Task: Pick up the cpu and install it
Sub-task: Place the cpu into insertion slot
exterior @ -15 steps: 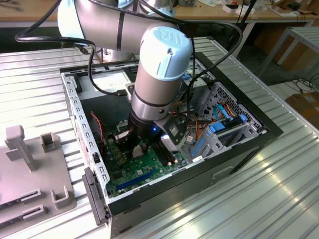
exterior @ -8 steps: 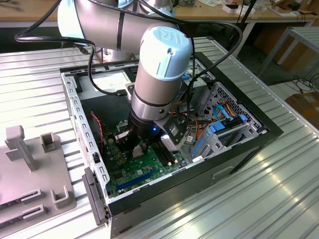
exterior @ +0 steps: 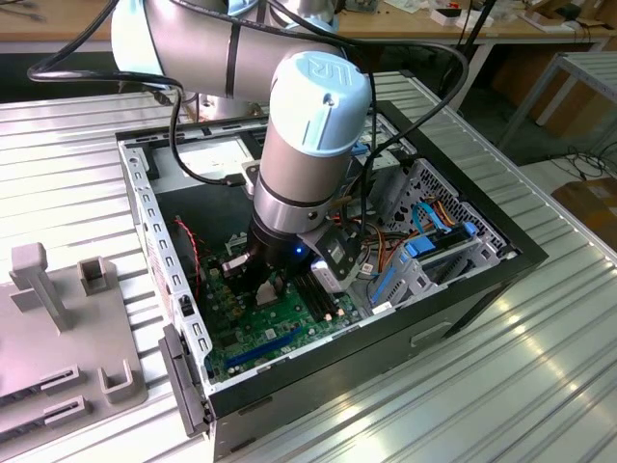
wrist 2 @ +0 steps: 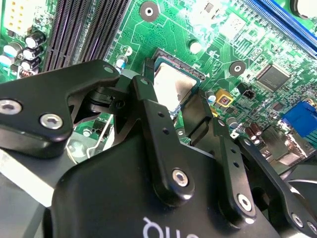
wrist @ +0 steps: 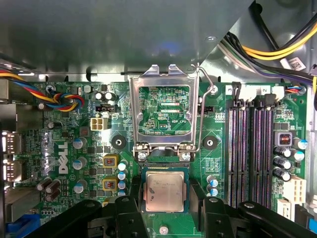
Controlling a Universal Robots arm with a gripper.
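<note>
Bench (exterior: 540, 367) of ribbed metal, and at the exterior view's left a grey plastic fixture (exterior: 58, 318) sits on it. Next comes the open computer case (exterior: 145, 212), where the arm (exterior: 313, 135) reaches down into the middle, the hand (exterior: 258, 287) low over the green motherboard (exterior: 280, 333). Toward the exterior view's right, blue drive brackets (exterior: 429, 246) fill the case's end. In both wrist views the cpu (wrist: 164, 191) (wrist 2: 173, 87) lies flat in its socket, by the hinge of the swung-open metal socket frame (wrist: 133, 111), with the black memory slots (wrist: 247, 148) near. The hand is closed: its black fingers (wrist: 130, 210) grip the cpu on either side.
</note>
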